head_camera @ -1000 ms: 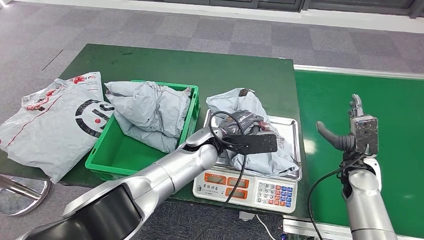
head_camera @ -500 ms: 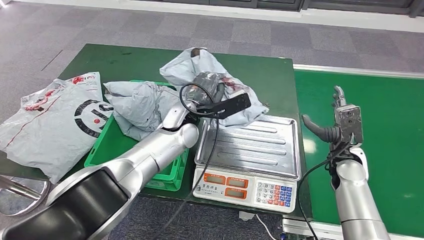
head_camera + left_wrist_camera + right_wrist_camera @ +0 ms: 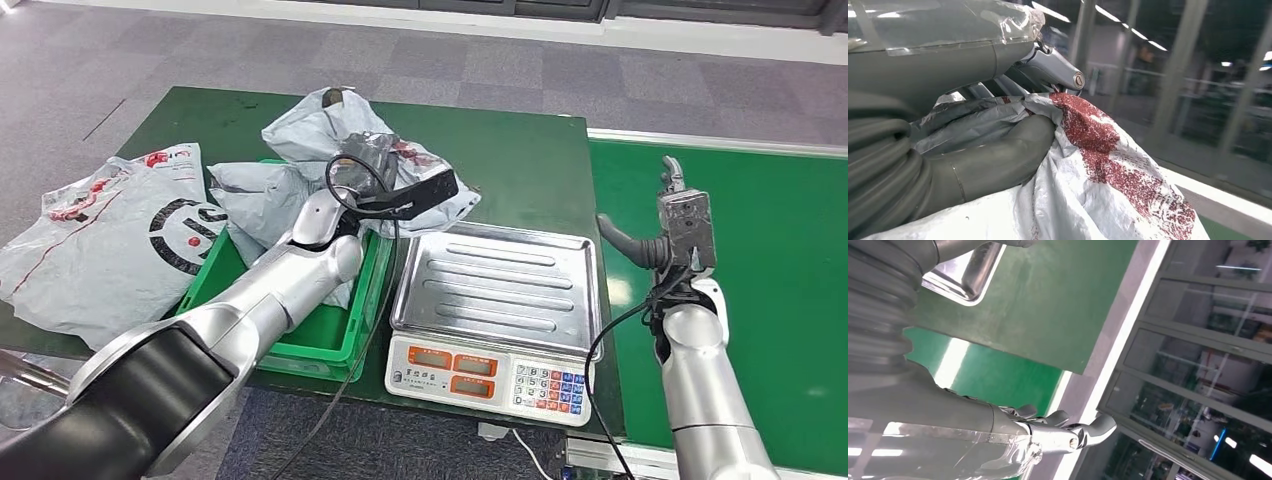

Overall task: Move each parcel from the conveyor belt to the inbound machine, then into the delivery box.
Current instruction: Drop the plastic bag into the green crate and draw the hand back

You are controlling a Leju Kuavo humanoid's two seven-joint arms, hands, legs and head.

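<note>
Parcel [image 3: 330, 135] moved left off the scale [image 3: 497, 290], now above the bin's [image 3: 352, 330] far right corner. Left hand [image 3: 372, 160] grasps it, lifted; long axis runs left-far to right-near. Right hand [image 3: 668, 225] released, fingers spread, over the belt [image 3: 790, 250].
</note>
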